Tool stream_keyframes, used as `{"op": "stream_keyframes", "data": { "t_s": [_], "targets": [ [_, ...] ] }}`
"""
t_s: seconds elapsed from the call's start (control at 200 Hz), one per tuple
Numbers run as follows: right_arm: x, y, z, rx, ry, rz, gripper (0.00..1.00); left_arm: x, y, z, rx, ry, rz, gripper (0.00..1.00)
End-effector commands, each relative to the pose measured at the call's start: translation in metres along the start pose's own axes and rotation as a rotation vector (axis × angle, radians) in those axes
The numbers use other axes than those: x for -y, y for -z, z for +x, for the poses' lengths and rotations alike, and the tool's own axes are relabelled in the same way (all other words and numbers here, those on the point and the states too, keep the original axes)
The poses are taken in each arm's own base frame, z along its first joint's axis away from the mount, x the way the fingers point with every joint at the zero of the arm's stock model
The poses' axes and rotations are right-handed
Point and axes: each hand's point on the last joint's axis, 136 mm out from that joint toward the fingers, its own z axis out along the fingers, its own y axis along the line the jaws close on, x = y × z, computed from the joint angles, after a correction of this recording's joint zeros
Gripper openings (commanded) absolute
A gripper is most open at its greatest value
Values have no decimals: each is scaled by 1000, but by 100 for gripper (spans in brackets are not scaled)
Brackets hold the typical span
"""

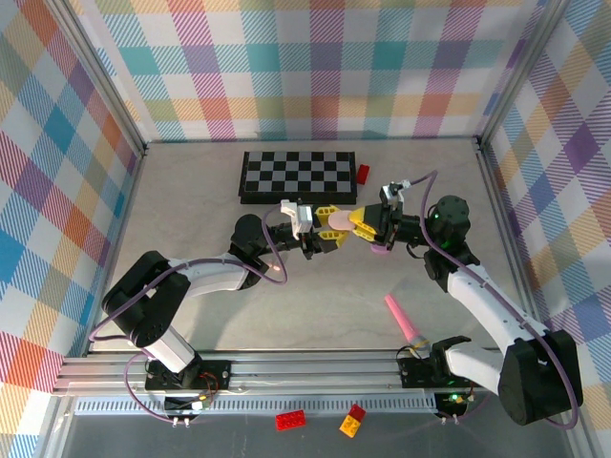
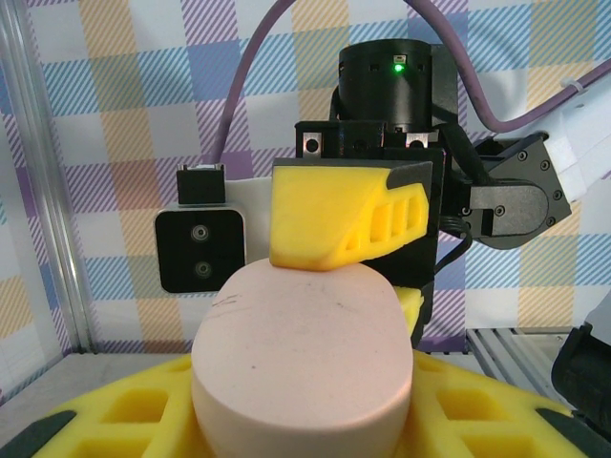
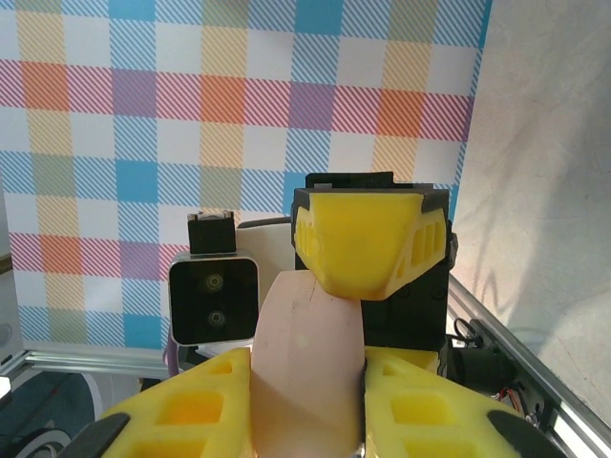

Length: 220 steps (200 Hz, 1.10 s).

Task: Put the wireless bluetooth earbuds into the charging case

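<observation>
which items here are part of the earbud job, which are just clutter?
Job: pink case, gripped by left gripper and right gripper; lilac piece beside it, possibly an earbud.
Clutter: chessboard, red block, pink stick, red brick, yellow brick.

The pale pink oval charging case (image 1: pixel 336 220) hangs pinched between left tool (image 1: pixel 326 227) and right tool (image 1: pixel 363 225).

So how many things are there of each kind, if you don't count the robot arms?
Chessboard: 1
Pink oval case: 1
Pink stick: 1
Lilac bud: 1
Small blocks: 3, a red block by the board, a red brick and a yellow-red brick out front
Total: 7
</observation>
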Motion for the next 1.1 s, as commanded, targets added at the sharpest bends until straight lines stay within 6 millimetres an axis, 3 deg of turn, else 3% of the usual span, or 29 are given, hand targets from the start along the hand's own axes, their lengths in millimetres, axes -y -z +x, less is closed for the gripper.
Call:
{"op": "stream_keyframes", "data": {
  "t_s": [0.0,0.27,0.415,0.625,0.79,0.985,1.095],
  "targets": [
    [-13,-2,-3,7,54,-27,26,5,-3,-20,55,-58,39,38],
    [-4,4,-2,33,141,105,63,1,6,-14,32,18,22,34],
    [2,16,-2,51,420,331,74,1,18,-6,-27,81,17,34],
    [-10,8,14,-86,900,463,78,8,32,1,-144,167,52,32],
    [-13,-7,20,-183,1155,487,79,18,37,2,-217,184,77,32],
    [-4,-22,33,-302,1277,466,80,21,40,-7,-222,170,74,32],
    [-1,-24,28,-297,1307,490,81,23,39,-12,-214,162,82,32]
  ]
}}
